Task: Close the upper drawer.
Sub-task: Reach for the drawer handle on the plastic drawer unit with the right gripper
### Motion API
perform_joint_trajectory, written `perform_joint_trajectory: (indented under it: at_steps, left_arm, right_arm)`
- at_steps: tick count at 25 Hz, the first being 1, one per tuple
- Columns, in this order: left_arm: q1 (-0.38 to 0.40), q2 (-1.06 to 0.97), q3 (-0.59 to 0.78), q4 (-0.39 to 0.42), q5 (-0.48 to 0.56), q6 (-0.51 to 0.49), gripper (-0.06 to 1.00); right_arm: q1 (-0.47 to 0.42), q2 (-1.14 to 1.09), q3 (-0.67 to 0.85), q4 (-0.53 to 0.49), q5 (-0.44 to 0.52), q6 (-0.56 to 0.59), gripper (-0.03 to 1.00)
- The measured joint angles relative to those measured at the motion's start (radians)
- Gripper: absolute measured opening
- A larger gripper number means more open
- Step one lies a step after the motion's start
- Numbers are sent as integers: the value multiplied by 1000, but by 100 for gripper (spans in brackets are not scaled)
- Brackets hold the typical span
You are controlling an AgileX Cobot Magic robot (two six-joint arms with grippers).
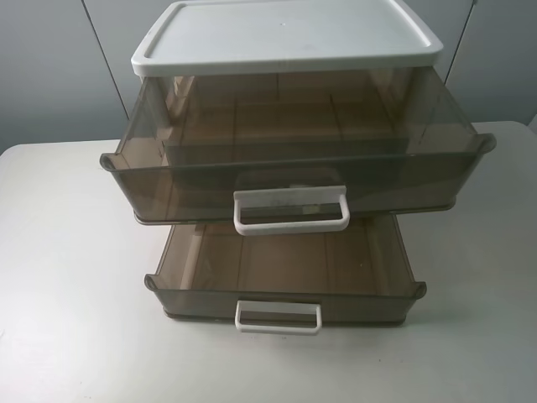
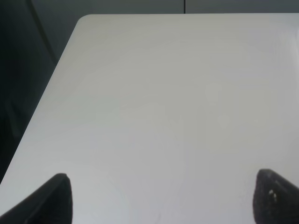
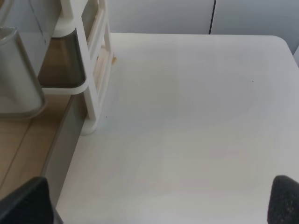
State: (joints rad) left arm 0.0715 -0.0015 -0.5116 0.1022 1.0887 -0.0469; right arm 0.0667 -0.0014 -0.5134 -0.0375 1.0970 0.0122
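The upper drawer [image 1: 185,180] is a deep smoky brown translucent drawer with a flared rim. It stands pulled well out of the white-topped cabinet [image 1: 285,34], and its large white loop handle [image 1: 291,210] faces the front. One corner of it shows in the right wrist view [image 3: 16,74]. My left gripper [image 2: 163,200] is open over bare table, with both black fingertips [image 2: 56,200] showing. My right gripper [image 3: 156,203] is open beside the cabinet's right side. Neither gripper shows in the exterior high view, and neither touches the drawer.
A shallower brown drawer [image 1: 193,302] with a small white handle [image 1: 278,317] is also pulled out below. The cabinet's white frame post [image 3: 91,70] stands on the white table [image 1: 67,294]. The table's left edge [image 2: 42,98] and a grey wall lie beyond.
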Motion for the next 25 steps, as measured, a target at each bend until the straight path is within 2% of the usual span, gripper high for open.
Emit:
perform_joint_trajectory:
  at_steps: [25]
  left_arm:
    - [0,0,0,0,0,0,74]
  right_arm:
    - [0,0,0,0,0,1,70]
